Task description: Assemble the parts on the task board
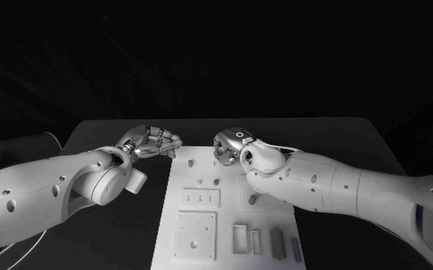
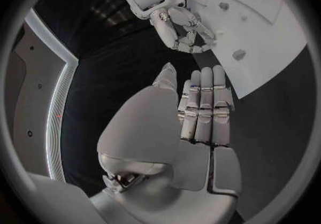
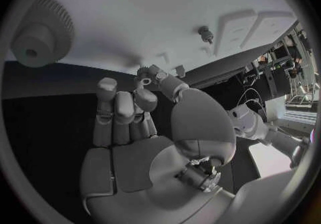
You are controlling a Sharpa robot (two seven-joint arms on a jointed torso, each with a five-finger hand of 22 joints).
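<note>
Hovering over the far end of the task board (image 1: 226,220), my right hand (image 1: 233,145) pinches a small part (image 3: 143,72) between thumb and a fingertip (too small for me to tell which way its long axis runs). The white board's length runs away from me down the middle of the black table (image 1: 361,139). My left hand (image 1: 153,142) hangs just off the board's left edge, fingers curled in on nothing. A toothed wheel (image 3: 40,34) sits on the board.

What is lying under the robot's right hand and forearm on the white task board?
The right hand hovers over the far end of the task board, where small pegs stand. The forearm hides the board's right edge, but the right wrist camera shows a large toothed wheel there.
</note>
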